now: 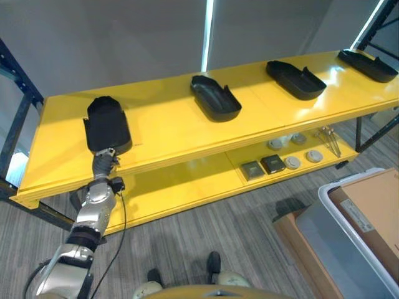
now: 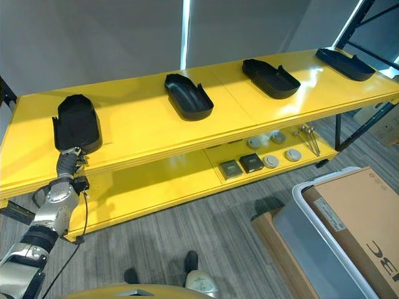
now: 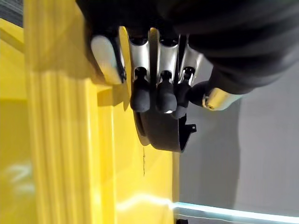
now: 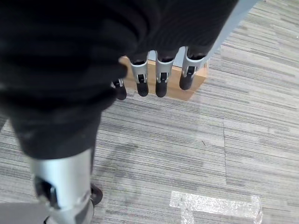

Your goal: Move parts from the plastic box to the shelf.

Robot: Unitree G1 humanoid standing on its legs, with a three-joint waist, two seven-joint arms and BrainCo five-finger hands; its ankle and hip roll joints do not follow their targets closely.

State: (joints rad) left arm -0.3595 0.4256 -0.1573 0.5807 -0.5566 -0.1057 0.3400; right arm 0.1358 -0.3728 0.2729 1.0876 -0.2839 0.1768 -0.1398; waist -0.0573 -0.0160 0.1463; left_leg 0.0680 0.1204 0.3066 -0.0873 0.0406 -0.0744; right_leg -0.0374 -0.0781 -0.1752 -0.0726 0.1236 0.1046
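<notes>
I see my left robot hand (image 1: 104,159) at the front edge of the yellow shelf (image 1: 168,134), fingers (image 3: 140,95) curled onto the near end of a black moulded plastic part (image 1: 106,124) lying near the shelf's left end, long axis running front to back. Three more black plastic parts (image 1: 215,97) lie well apart along the shelf toward its right end. My right robot hand (image 4: 156,70) hangs relaxed over the grey floor (image 4: 187,140). The grey plastic box (image 1: 349,240) stands lower right.

Left arm extended upward to the shelf (image 1: 187,134) front edge, left hand (image 1: 103,163) at its lip, fingers curled. Right hand (image 4: 159,74) hangs well below, fingers relaxed, downward.
</notes>
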